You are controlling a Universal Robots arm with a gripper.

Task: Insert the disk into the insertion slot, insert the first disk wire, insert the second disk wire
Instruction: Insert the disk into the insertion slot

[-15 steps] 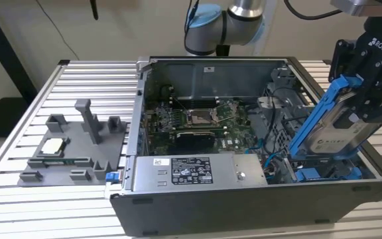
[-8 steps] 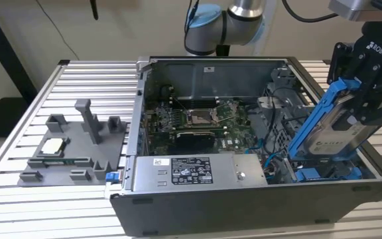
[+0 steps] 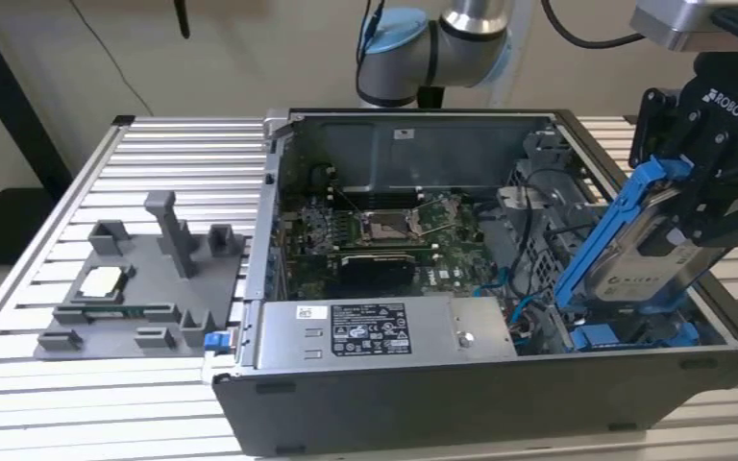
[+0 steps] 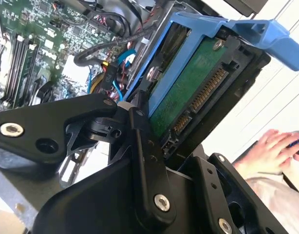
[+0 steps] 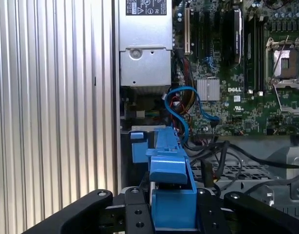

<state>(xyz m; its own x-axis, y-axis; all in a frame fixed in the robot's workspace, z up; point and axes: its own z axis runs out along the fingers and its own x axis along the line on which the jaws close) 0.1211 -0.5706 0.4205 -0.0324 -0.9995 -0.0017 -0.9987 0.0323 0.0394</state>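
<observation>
My gripper (image 3: 702,206) is shut on the disk (image 3: 638,252), a silver drive clipped in a bright blue carrier. The disk hangs tilted, its lower end down inside the open computer case at the exterior view's right. That end sits just above the insertion slot (image 3: 626,334), a bay with blue rails in the case's front right corner. In the second wrist view the disk's green underside (image 4: 188,92) and connector face me, with a black finger (image 4: 144,161) pressed on the carrier edge. The blue carrier (image 5: 171,195) sits between the fingers in the first wrist view. A loose blue wire (image 5: 181,105) curls beside the bay.
The grey power supply box (image 3: 382,327) lies along the case's front, with the motherboard (image 3: 382,230) behind it. A grey fixture (image 3: 138,288) stands on the slatted table (image 3: 164,154) at the exterior view's left. A person's hand (image 4: 271,146) shows beyond the case.
</observation>
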